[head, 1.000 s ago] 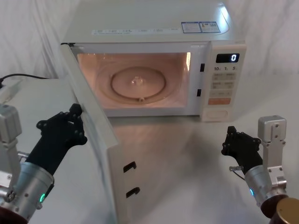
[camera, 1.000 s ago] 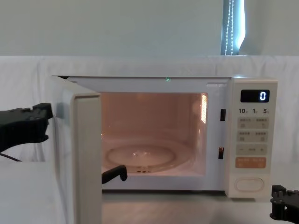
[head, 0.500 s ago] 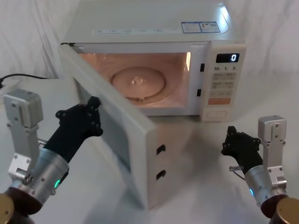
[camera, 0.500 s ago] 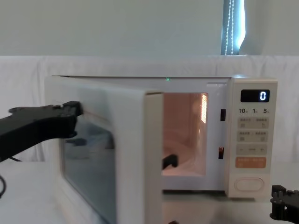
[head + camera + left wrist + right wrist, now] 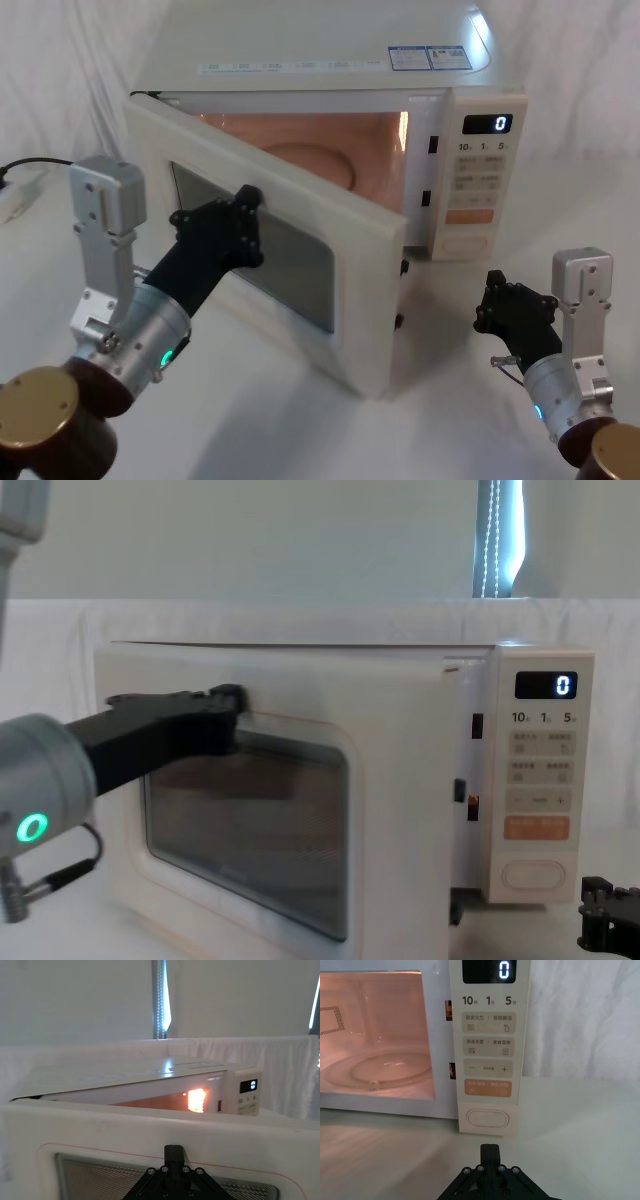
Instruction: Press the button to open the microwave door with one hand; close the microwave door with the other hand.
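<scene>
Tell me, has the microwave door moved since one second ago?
Yes. The microwave door swung toward the control panel, pushed by the left hand; it is still about half open.

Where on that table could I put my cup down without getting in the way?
Bare tabletop lies between the half-open microwave door and the right end effector, in front of the control panel. The far right beside the microwave is free too. Left is crowded: the left end effector presses the door.

A white-draped table (image 5: pixel 300 420) carries the cream microwave (image 5: pixel 330 70), with a black cable (image 5: pixel 40 163) at its far left.
</scene>
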Robot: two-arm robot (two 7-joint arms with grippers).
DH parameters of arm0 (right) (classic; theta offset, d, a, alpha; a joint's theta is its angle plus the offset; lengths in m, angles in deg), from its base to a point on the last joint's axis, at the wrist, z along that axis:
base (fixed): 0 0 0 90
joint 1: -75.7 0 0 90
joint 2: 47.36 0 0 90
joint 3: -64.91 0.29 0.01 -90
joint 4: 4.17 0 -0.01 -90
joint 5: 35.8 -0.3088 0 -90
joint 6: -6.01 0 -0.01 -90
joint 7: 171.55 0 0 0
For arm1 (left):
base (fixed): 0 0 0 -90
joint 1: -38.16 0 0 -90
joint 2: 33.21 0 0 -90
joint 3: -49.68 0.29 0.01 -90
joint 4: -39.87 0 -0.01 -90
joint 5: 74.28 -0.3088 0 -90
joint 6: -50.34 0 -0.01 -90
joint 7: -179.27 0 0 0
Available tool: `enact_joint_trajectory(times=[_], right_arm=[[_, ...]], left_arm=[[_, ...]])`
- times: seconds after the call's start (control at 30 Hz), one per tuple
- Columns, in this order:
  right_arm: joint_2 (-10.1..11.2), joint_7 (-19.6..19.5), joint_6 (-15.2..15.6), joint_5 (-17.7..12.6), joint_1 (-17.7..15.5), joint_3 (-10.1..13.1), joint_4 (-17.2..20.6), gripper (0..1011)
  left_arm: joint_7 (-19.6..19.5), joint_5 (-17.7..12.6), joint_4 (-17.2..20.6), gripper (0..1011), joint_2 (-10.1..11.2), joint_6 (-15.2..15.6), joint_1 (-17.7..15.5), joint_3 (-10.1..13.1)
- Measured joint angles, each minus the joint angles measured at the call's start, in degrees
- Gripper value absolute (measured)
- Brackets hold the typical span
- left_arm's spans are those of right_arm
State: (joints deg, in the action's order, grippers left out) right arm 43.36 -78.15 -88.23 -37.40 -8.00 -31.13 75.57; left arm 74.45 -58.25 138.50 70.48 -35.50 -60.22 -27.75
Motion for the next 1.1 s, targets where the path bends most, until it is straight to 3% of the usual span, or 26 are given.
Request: enact_joint_trajectory(times=[0.4, 1.1], right_arm=[[0.0, 0.0, 0.0, 0.0, 0.0, 0.0, 0.0, 0], [0.0, 0.0, 0.0, 0.0, 0.0, 0.0, 0.0, 0]], left_arm=[[-1.45, 2.12, -6.93, 0, -2.37, -0.9, -5.71, 3.65], [-0.26, 1.85, -17.42, 0, -7.5, -3.47, -13.47, 7.54]])
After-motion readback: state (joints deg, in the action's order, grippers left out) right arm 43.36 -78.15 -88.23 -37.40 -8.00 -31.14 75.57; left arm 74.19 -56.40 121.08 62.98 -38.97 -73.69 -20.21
